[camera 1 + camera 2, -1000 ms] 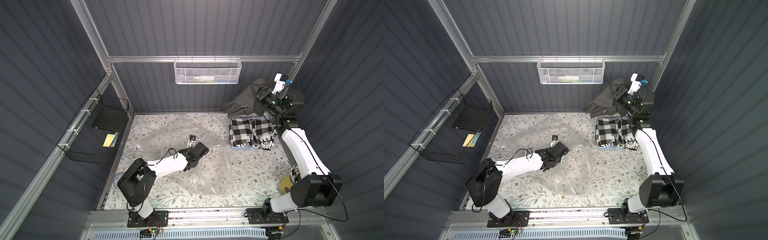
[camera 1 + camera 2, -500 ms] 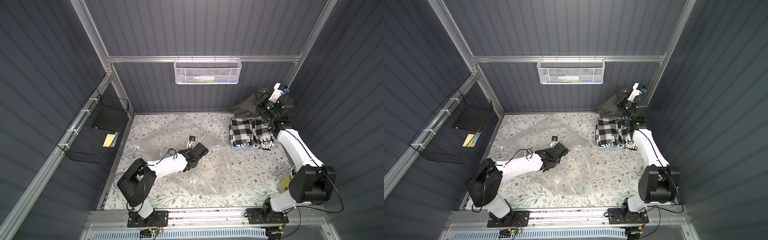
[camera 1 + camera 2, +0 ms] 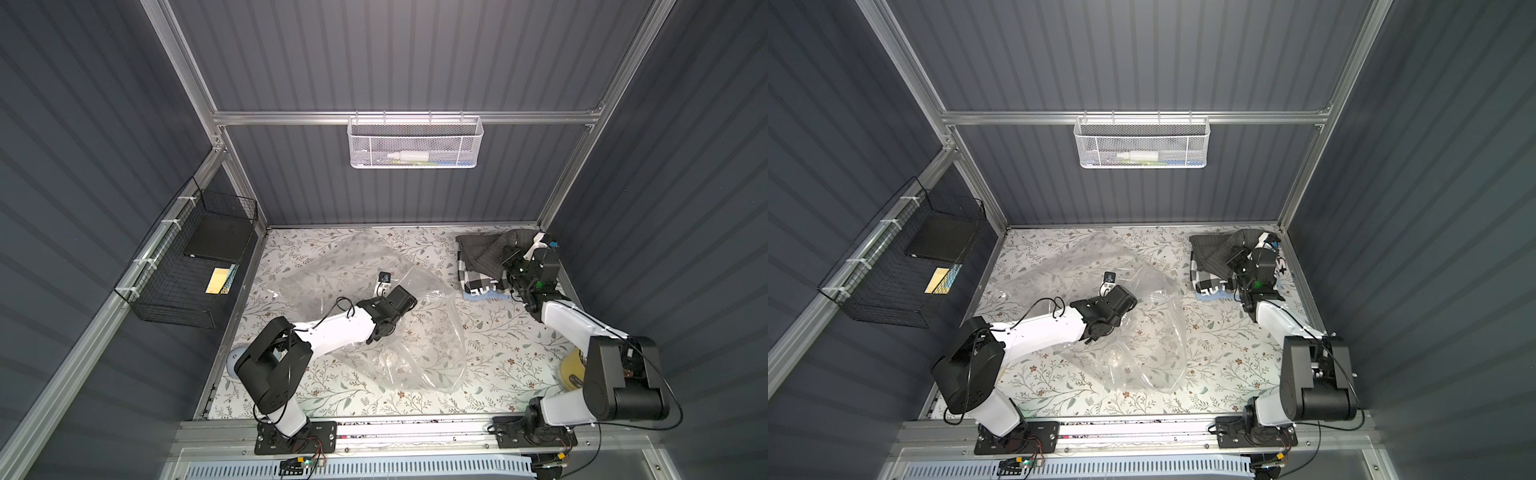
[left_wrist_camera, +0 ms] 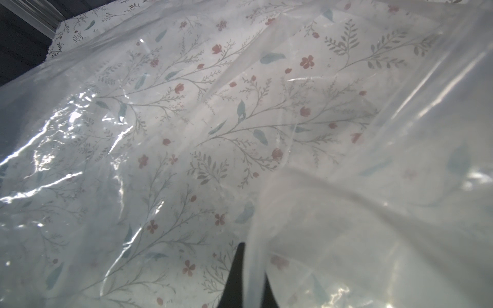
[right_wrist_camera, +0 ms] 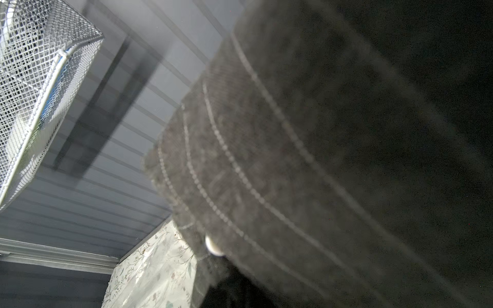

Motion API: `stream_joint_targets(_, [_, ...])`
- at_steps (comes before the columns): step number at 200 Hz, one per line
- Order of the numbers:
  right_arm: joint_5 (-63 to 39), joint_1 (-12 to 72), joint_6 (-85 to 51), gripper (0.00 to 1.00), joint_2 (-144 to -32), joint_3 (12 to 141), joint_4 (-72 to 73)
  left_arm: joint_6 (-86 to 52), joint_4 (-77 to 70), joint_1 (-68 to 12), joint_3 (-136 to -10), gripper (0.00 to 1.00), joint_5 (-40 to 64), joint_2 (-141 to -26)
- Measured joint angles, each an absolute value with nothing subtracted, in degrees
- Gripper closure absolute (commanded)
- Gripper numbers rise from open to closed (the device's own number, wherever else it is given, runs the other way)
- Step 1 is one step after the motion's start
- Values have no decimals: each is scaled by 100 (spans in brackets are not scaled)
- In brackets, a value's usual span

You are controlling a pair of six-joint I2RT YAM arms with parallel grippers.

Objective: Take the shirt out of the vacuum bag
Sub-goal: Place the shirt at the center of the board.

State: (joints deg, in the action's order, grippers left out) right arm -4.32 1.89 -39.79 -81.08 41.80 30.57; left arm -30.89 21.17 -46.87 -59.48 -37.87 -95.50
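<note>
The vacuum bag (image 3: 432, 349) (image 3: 1142, 332) lies crumpled and see-through in the middle of the flowered table, with no cloth showing inside it. My left gripper (image 3: 374, 334) (image 3: 1094, 334) (image 4: 252, 269) is shut on a fold of the bag (image 4: 346, 213), with plastic pinched between its dark fingers (image 4: 236, 277). The shirt (image 3: 482, 249) (image 3: 1212, 247) (image 5: 293, 160), dark grey with thin pale stripes, hangs bunched at the back right corner, outside the bag. My right gripper (image 3: 508, 258) (image 3: 1233, 262) is shut on it; in the right wrist view the cloth hides the fingertips.
A folded black-and-white checked stack (image 3: 478, 284) on a pale blue cloth lies under the shirt. A white mesh basket (image 3: 413, 143) hangs on the back wall, a black wire basket (image 3: 199, 266) on the left wall. A yellow object (image 3: 571, 368) sits beside the right arm's base.
My right gripper has come down from high against the back wall, bringing the shirt onto the checked stack in the back right corner. The left arm and the bag have stayed put.
</note>
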Motion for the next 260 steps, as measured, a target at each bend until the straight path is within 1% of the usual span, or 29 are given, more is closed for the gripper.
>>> stream_joint_targets(42, [-99, 314, -4447, 100, -7660, 3297, 3459, -3065, 2117, -4687, -5948, 100, -3804, -9548])
stream_joint_targets(74, [49, 567, -4595, 100, -7859, 2897, 3686, -3065, 2117, -4687, -5948, 100, -3804, -9548])
stream_joint_targets(100, [47, 613, -4700, 100, -8093, 2727, 3835, -3052, 2119, -4689, -5948, 100, -3804, -9524])
stream_joint_targets(110, [47, 611, -4731, 87, -8108, 2714, 3817, -3048, 2119, -4687, -5948, 100, -3806, -9502])
stream_joint_targets(122, [49, 613, -4748, 65, -8075, 2731, 3760, -3048, 2119, -4687, -5948, 100, -3813, -9487])
stream_joint_targets(127, [64, 615, -4757, 58, -8038, 2757, 3660, -3048, 2119, -4687, -5948, 100, -3817, -9487])
stream_joint_targets(134, [89, 617, -4777, 51, -7975, 2792, 3516, -3048, 2119, -4687, -5948, 100, -3820, -9487])
stream_joint_targets(140, [106, 620, -4777, 47, -7896, 2829, 3374, -3048, 2119, -4687, -5948, 100, -3820, -9487])
stream_joint_targets(155, [117, 628, -4790, 44, -7616, 2926, 2969, -3048, 2119, -4687, -5948, 100, -3820, -9487])
stream_joint_targets(182, [110, 628, -4823, 43, -6938, 3000, 2259, -3046, 2119, -4687, -5948, 100, -3822, -9487])
stream_joint_targets(231, [167, 696, -4742, 38, -5151, 3026, 1299, -3011, 2121, -4687, -5970, 100, -3817, -9487])
stream_joint_targets(253, [14, 755, -4652, 38, -4956, 3301, 1048, -2954, 2102, -4687, -6060, 100, -3791, -9487])
stream_joint_targets(260, [-64, 797, -4639, 38, -4998, 3426, 1007, -2928, 2095, -4687, -6095, 94, -3769, -9487])
